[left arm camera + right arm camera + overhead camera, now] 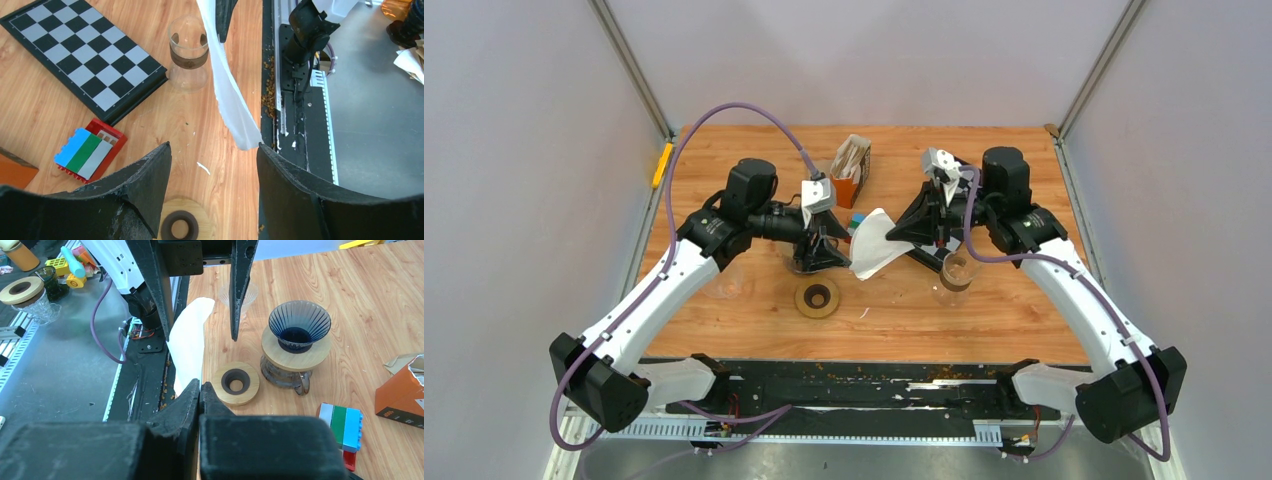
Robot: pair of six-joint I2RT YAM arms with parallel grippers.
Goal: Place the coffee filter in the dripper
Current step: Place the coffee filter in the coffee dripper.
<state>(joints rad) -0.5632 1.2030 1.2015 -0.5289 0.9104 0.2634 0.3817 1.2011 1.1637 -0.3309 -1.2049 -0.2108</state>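
Right wrist view shows the right end effector (200, 385) with its jaws pressed together on the near edge of the coffee filter (189, 347). The filter is a white paper rising ahead of the fingertips, clear of the bench (350, 285). Its far end lies between the spread fingers (240, 290) of the left end effector (214, 146) (wide open, gripping nothing). One of those fingers hangs between the paper and the dripper (299, 327). Just right of the right fingertips lies a wooden ring (235, 383) with a dark hole. Beyond it, further right, stands the dripper, blue ribbed glass on a wooden collar over a glass server, apart from the filter. Further right still are a coloured brick block (340, 427) and an orange box (402, 395). From the left wrist, a glass carafe (188, 55) stands beyond the paper.
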